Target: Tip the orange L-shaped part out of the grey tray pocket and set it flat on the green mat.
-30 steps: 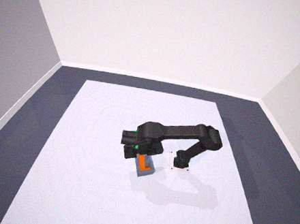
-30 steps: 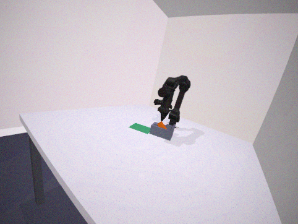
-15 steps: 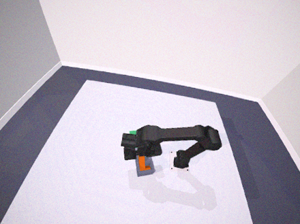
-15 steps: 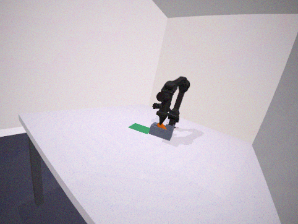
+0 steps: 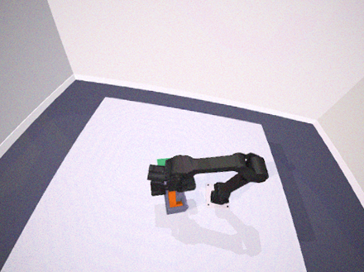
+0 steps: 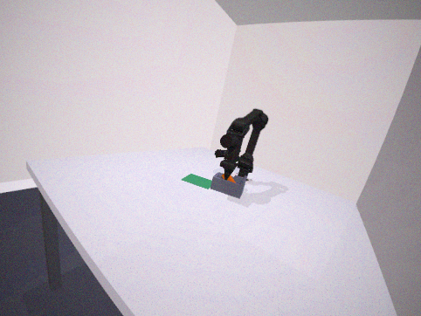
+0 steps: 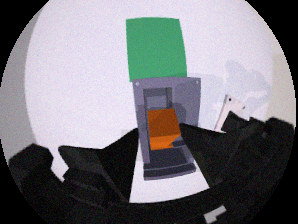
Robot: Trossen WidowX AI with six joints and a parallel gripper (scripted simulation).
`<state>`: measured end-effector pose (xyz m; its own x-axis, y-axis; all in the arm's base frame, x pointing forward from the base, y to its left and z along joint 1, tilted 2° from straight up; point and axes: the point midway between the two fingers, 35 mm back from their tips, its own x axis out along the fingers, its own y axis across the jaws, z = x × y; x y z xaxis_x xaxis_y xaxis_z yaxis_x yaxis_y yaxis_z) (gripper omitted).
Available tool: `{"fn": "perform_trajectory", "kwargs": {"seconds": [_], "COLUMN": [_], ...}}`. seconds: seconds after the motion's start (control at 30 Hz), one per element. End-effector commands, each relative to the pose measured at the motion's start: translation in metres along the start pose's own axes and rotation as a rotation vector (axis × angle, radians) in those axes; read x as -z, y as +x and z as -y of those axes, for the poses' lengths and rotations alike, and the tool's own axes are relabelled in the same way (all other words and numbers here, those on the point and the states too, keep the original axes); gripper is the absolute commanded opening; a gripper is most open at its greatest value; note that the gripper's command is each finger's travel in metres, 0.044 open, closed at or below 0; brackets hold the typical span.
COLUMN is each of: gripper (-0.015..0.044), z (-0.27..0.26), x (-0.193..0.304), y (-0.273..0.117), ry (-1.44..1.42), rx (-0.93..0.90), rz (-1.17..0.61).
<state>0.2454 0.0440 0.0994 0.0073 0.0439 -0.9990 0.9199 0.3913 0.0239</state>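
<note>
The orange L-shaped part (image 5: 172, 198) (image 6: 231, 179) (image 7: 163, 121) is tipped in the pocket of the grey tray (image 5: 177, 211) (image 6: 227, 188) (image 7: 192, 90). Its L-shaped end is low, on the side away from the mat; its other end stands above the rim. My gripper (image 6: 227, 178) (image 7: 158, 128) points down over the tray, with one finger on each side of the part in the wrist view. The fingers are apart, with a gap at the left one. The arm hides the raised end in the top view. The green mat (image 5: 162, 162) (image 6: 196, 181) (image 7: 156, 48) has nothing on it.
The mat lies against the tray's end on the raised side. The arm's pale base plate (image 5: 208, 198) (image 7: 224, 111) is beside the tray. The tray walls stand close around the fingers.
</note>
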Motion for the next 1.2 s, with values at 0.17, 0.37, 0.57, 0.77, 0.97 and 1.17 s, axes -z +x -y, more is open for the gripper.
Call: {"fn": "perform_trajectory", "kwargs": {"seconds": [0.17,0.37,0.57,0.77,0.97,1.17], "gripper": [0.0129,0.0089,0.0,0.0,0.0,0.0], "z": [0.0,0.0,0.0,0.0,0.0,0.001], "x": [0.0,0.0,0.0,0.0,0.0,0.0], "y": [-0.001,-0.001,-0.001,-0.003,-0.012,-0.021], "ry": [0.0,0.0,0.0,0.001,0.003,0.005], "rx": [-0.001,-0.001,-0.001,0.0,0.002,0.004], "rz": [0.0,0.0,0.0,0.001,0.003,0.004]}}
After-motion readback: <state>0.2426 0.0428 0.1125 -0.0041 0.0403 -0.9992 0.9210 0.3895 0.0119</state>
